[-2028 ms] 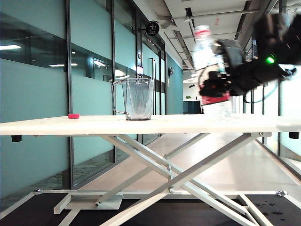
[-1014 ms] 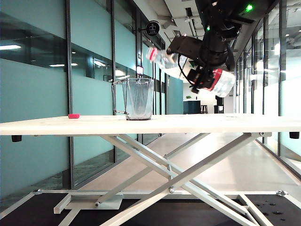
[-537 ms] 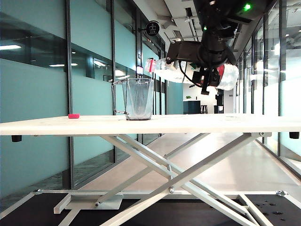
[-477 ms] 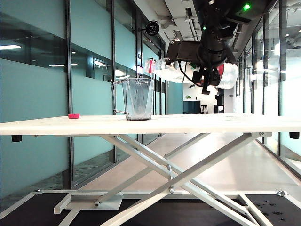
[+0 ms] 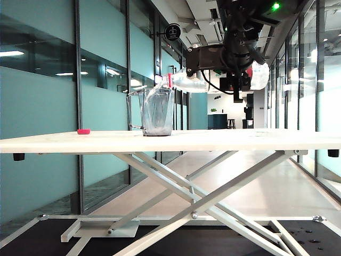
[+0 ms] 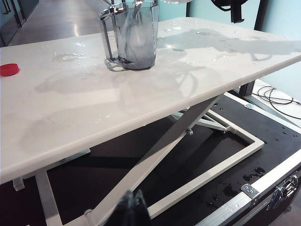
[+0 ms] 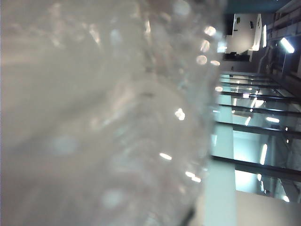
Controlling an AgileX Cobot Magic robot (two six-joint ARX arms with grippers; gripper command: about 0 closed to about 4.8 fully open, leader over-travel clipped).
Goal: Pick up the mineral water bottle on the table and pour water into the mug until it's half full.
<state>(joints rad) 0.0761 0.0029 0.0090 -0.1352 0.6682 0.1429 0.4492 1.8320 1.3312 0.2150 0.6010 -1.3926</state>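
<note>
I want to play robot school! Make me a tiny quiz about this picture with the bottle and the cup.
1. True or false: the mineral water bottle stands upright on the table.
2. What lies left of the mug? A) red cap B) spoon C) sponge
3. Fill in: the right gripper holds the bottle so its mouth is over the ____.

Key: 1 false, it is tipped sideways in the air; 2 A; 3 mug.
</note>
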